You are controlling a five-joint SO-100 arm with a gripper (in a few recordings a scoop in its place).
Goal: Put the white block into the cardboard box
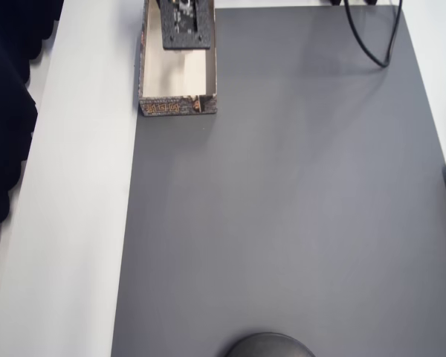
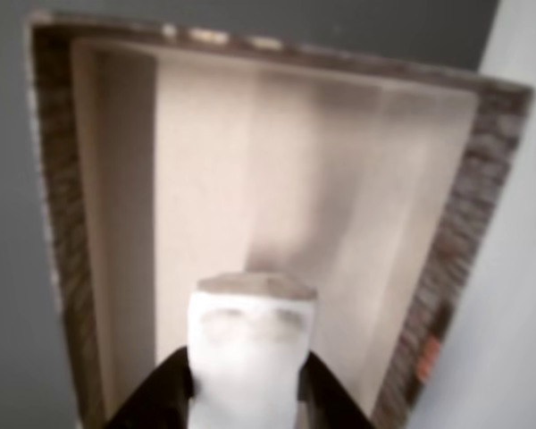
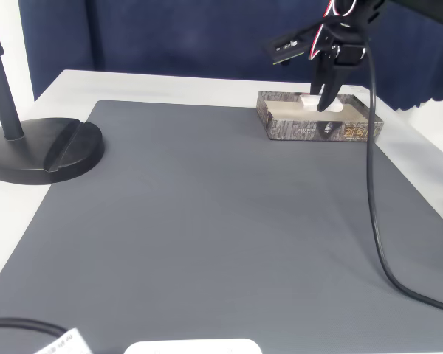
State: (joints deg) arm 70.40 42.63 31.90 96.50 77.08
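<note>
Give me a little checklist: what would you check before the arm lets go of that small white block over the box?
1. Small white rectangular block held between the black gripper fingers: ok.
2. Block above the inside of the shallow cream-lined cardboard box, not its wall: ok in the wrist view.
3. Box floor free below the block: ok.
4. Box sitting flat on the dark grey mat: ok.
5. Block already touching the box floor: cannot tell.
6. Black cable clear of the box: ok.

Grey mat [image 3: 207, 221] bears cardboard box [image 3: 317, 127], stand base [image 3: 40, 151].
</note>
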